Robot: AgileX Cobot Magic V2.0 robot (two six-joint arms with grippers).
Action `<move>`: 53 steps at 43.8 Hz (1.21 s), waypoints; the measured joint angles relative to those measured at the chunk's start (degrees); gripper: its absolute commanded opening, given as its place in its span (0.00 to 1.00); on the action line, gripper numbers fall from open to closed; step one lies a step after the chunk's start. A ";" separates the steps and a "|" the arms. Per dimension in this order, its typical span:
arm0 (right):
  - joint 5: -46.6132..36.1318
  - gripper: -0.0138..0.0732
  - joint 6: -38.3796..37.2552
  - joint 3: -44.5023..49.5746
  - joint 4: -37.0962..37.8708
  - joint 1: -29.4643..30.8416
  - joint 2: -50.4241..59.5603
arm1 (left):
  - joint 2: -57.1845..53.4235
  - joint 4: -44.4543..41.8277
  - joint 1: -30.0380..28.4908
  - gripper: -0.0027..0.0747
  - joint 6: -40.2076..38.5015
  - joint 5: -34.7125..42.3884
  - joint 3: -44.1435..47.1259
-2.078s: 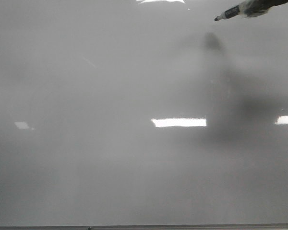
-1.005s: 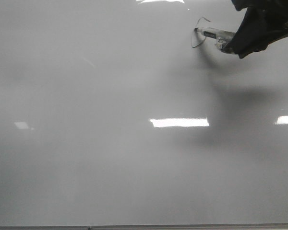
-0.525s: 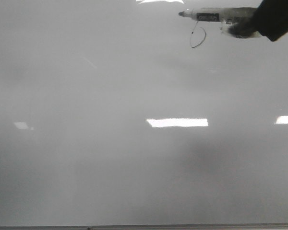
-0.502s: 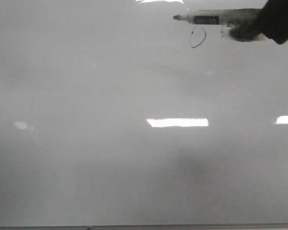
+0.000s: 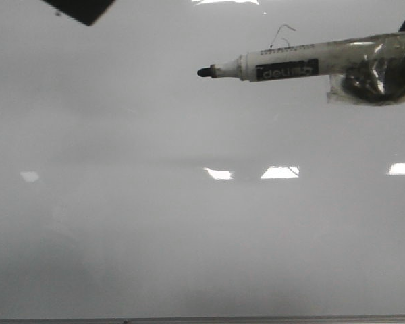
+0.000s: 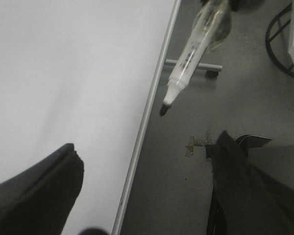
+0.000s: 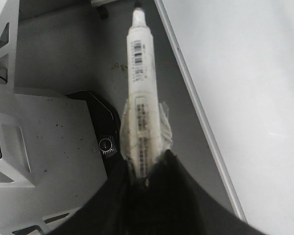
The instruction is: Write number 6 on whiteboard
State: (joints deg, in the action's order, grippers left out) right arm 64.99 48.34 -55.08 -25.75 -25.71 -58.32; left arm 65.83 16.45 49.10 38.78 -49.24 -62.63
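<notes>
The light, stiff white marker [image 5: 283, 69] sits taped and clamped at its rear in the right fingers [image 7: 147, 181], above the glossy pale whiteboard [image 5: 189, 236]; left fingers [image 6: 73, 169] apart.

Grey, speckled floor [image 6: 186, 196] lies underfoot. A wheeled metal stand leg [image 6: 196, 67] sits on it, with a grey base plate [image 7: 39, 132] nearby.

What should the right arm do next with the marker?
Probably swing the marker aside, clear of the 6, without touching the whiteboard. In the front view its barrel hides all but the digit's hooked top, so the lower loop can't be checked. The right fingers grip the marker, and its tip is off the surface.
</notes>
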 measured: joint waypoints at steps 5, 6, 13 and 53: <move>-0.23 0.09 0.00 0.00 0.00 0.00 0.00 | 4.60 0.02 3.36 0.75 1.59 0.00 -2.81; -0.35 0.09 0.00 0.00 0.00 0.00 0.00 | 5.79 0.02 4.13 0.75 2.04 0.00 -3.27; -1.15 0.09 0.00 0.00 0.00 0.00 0.00 | 12.54 0.23 7.00 0.71 3.28 0.00 -6.55; -1.46 0.74 1.04 0.00 -0.09 0.00 0.00 | 18.48 -0.83 7.40 0.06 5.61 -0.74 -10.61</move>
State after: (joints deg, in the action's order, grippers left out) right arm 63.53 49.37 -55.08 -25.84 -25.71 -58.32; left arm 84.31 15.62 56.50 44.38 -49.99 -73.24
